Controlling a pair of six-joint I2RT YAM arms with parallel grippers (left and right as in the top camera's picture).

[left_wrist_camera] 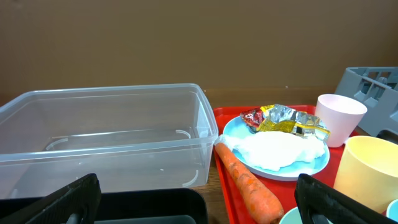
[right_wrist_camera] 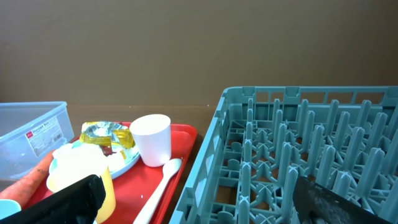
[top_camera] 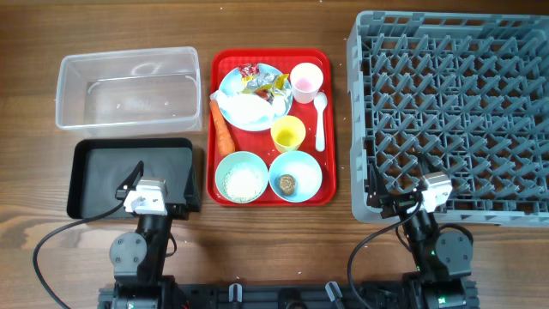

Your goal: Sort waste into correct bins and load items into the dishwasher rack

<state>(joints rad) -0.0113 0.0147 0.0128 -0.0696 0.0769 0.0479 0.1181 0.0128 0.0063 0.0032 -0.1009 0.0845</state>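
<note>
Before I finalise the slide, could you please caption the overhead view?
Loaded red tray sits between an empty clear bin and black bin and an empty grey dishwasher rack.

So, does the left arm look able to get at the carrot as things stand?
Probably yes. The carrot lies uncovered at the left edge of the red tray, beside the light blue plate. The left claw is open above the black bin next door, with nothing standing between.

Worktop [top_camera: 26, 26]: wood, matt, grained
Clear bin [top_camera: 129, 53]: transparent plastic, smooth
Black bin [top_camera: 111, 167]: plastic, slight sheen
Tray [top_camera: 257, 142]: red plastic, glossy
Rack [top_camera: 360, 129]: grey plastic, matt
Wrappers [left_wrist_camera: 280, 118]: crinkled shiny foil
Tissue [left_wrist_camera: 273, 149]: soft white paper
</note>
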